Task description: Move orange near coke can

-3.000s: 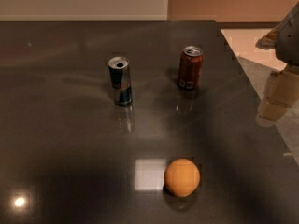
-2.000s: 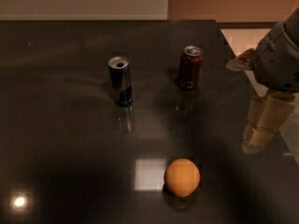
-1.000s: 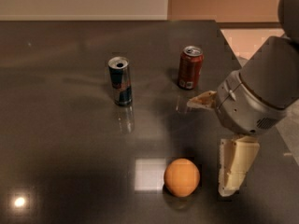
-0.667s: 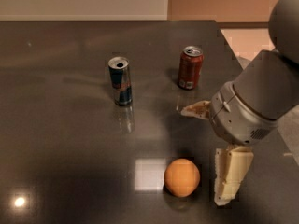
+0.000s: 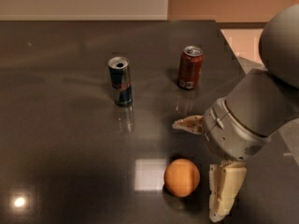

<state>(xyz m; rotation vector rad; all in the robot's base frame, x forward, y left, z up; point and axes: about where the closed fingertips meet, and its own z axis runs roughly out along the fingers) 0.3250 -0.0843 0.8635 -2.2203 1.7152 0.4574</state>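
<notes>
The orange [image 5: 181, 177] lies on the dark table [image 5: 60, 139] near the front, just right of a bright glare patch. The red coke can [image 5: 190, 67] stands upright at the back right. My gripper [image 5: 201, 164] is open and empty just right of the orange. One pale finger [image 5: 187, 124] points left behind the orange. The other finger [image 5: 224, 191] hangs to the orange's right. The orange sits beside the gap between them, not held.
A taller blue-and-silver can [image 5: 120, 80] stands upright left of the coke can. The table's right edge [image 5: 233, 55] runs diagonally past the coke can, with pale floor beyond. My grey arm [image 5: 261, 111] fills the right side.
My gripper has swung in from the right edge of the table, down and left, to just right of the orange. The orange and both cans have not moved.
</notes>
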